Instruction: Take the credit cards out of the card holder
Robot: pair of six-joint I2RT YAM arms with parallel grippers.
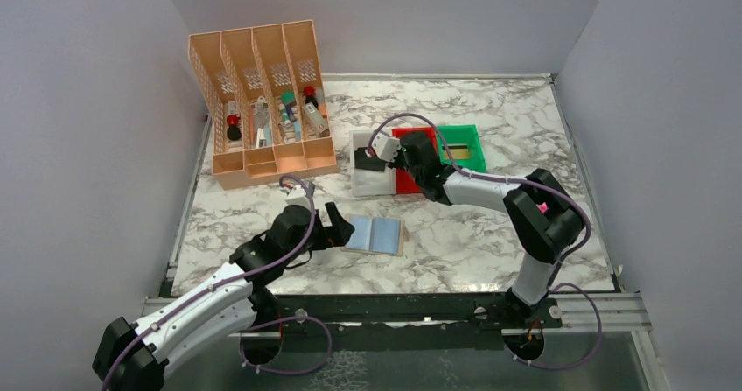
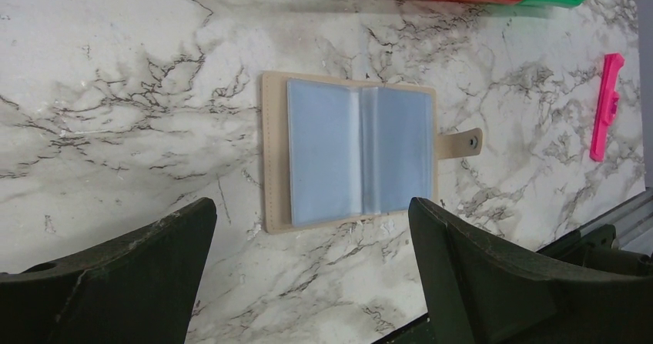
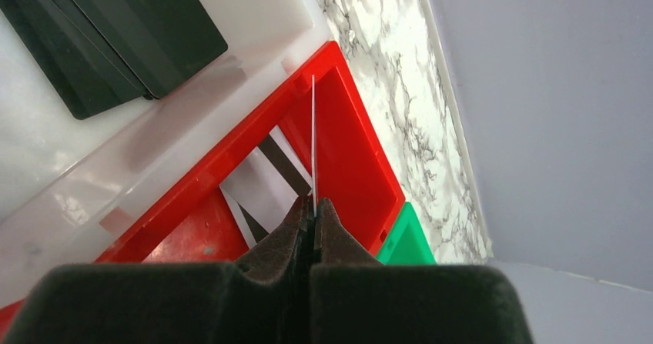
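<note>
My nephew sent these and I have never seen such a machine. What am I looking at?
Two robot arms with two-finger grippers work at a marble-patterned table. One picture looks down from above; the other two come from a camera on each wrist. The left gripper is open, close to the tan leather-like card holder, which lies open. The right gripper pinches a thin card, seen edge-on, above the red plastic bin. Black plastic cards lie in the white plastic bin beside it.
</note>
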